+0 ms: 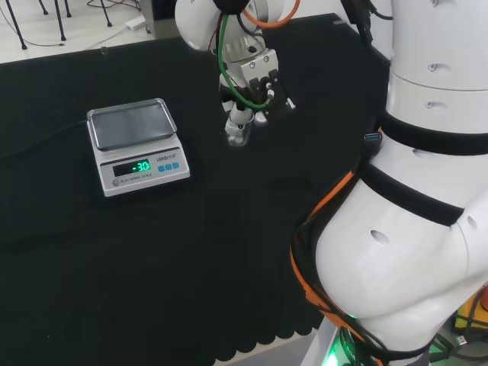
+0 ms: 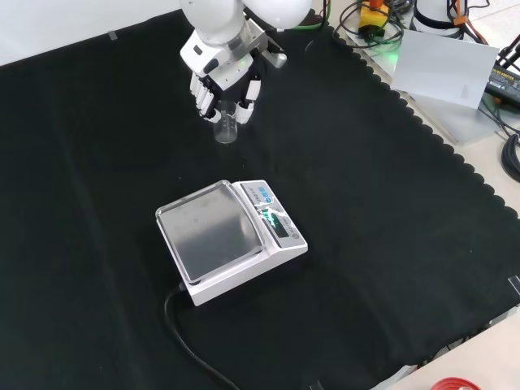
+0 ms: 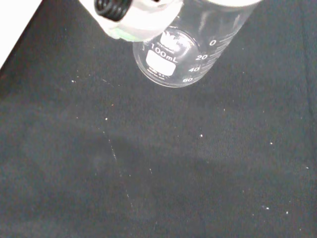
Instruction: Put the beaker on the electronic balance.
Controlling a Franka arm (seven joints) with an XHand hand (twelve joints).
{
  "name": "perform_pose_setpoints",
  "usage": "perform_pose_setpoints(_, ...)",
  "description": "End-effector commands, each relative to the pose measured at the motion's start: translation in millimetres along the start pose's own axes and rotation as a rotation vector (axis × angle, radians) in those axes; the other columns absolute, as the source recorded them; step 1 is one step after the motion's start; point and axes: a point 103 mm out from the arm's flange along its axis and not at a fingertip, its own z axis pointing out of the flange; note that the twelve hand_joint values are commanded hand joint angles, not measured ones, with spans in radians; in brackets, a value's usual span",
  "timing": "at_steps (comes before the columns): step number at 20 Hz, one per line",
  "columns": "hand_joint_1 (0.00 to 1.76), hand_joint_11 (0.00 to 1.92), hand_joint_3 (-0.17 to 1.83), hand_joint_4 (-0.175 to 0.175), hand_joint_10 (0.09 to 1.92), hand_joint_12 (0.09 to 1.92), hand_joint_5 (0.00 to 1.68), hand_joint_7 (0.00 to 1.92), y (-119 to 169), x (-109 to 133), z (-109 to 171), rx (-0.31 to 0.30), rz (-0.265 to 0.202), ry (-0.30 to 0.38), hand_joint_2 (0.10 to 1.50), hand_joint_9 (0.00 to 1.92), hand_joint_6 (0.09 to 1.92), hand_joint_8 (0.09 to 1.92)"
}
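Under hand (image 2: 221, 81): beaker (image 2: 226, 123), fingers round it.

black cloth (image 2: 390, 203) with scalloped edge over the bench, pale floor (image 1: 69, 38) beyond it, dark chair legs (image 1: 61, 19) standing there, cables (image 2: 508, 154) and grey sheet (image 2: 451, 69) beside the cloth

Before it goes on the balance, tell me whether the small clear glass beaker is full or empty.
Empty: the small clear glass beaker shows black cloth straight through its wall and base in the wrist view, with no liquid line.
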Motion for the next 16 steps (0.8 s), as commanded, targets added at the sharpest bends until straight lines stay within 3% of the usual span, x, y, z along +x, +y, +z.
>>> perform_pose_setpoints(1,1.1,0.91,0.01,-0.146,0.8,1.06,0.82,0.85,-2.0,0.3,-5.1,-0.013,-0.001,0.0,1.2,1.02,1.25,0.85)
perform_pose_setpoints(16,1.1,0.91,0.01,-0.146,0.81,1.06,0.82,0.86,-11.0,7.7,-48.3,-0.054,-0.017,-0.044,1.19,1.03,1.25,0.85)
